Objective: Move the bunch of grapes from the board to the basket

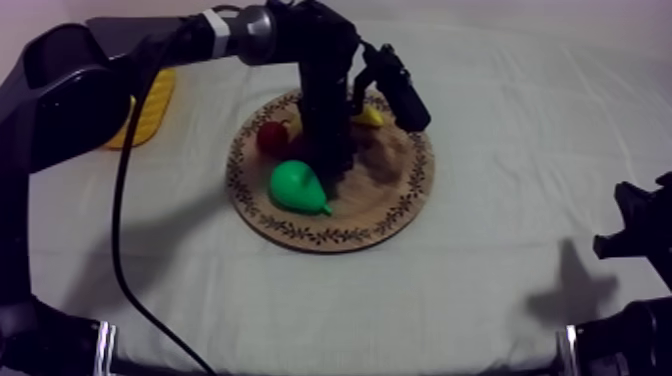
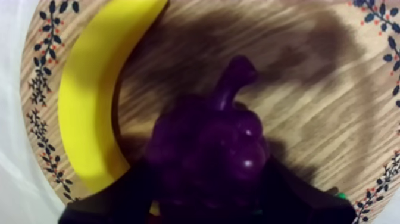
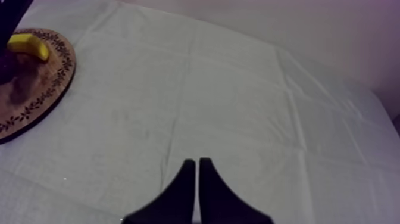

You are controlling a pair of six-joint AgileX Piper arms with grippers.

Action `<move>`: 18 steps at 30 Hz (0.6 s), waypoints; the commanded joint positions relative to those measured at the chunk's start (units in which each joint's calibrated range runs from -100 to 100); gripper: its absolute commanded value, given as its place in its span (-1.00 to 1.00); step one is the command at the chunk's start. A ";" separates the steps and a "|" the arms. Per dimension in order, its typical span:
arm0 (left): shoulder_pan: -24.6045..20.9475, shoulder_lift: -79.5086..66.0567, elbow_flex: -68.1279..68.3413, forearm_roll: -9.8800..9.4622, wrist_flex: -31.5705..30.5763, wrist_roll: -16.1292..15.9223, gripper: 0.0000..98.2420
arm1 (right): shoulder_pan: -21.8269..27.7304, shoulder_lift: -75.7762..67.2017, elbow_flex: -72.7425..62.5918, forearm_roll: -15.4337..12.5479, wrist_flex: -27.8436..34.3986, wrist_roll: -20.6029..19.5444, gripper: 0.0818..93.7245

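Top view: the left gripper [image 1: 335, 165] is standing down on the board [image 1: 390, 215] between pear [image 1: 298, 187] and banana [image 1: 368, 117]; the basket [image 1: 150, 112] is lying well apart. Left wrist view: the fingers [image 2: 119, 199] are clamping both flanks of the grapes [image 2: 208, 149], which are lying on the board. The bunch is likely light, stiff and slick, so grip the broad body, not the stem [image 2: 235, 77]. Right wrist view: the right gripper [image 3: 197, 179] is hanging closed and empty.

Robot lab setup: a worktop [image 1: 480, 270] under plain grey-white cloth, a black left arm [image 1: 70, 90] and right arm [image 1: 640, 240] at its side edges, toy pear [image 1: 297, 187] and banana [image 2: 89, 101] on a round wooden board [image 1: 390, 215], and a bare pale wall [image 3: 286, 30] behind.
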 commanded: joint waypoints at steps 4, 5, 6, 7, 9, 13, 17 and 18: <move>0.36 -2.25 1.71 0.17 0.30 0.14 -0.33 | -0.01 0.00 -0.04 0.00 0.00 -0.01 -0.99; 0.49 -3.16 1.96 0.18 0.30 0.15 -0.34 | -0.01 0.00 -0.04 0.00 0.00 -0.01 -0.99; 0.61 -4.21 2.21 0.19 0.37 0.16 -0.34 | -0.01 0.00 -0.04 0.00 0.00 -0.01 -0.99; 0.75 -5.41 2.38 0.19 0.49 0.18 -0.34 | -0.01 0.00 -0.04 0.00 0.00 -0.01 -0.99; 1.02 -8.10 2.64 0.22 1.05 0.25 -0.34 | -0.01 0.00 -0.04 0.00 0.00 -0.01 -0.99; 1.47 -14.05 2.14 0.23 3.14 0.55 -0.32 | -0.01 0.00 -0.04 0.00 0.00 -0.01 -0.99; 1.86 -19.49 0.38 0.11 5.92 0.95 -0.31 | -0.01 0.00 -0.04 0.00 0.00 -0.01 -0.99; 1.95 -20.61 -0.17 0.06 6.64 1.02 -0.31 | -0.01 0.00 -0.04 0.00 0.00 -0.01 -0.99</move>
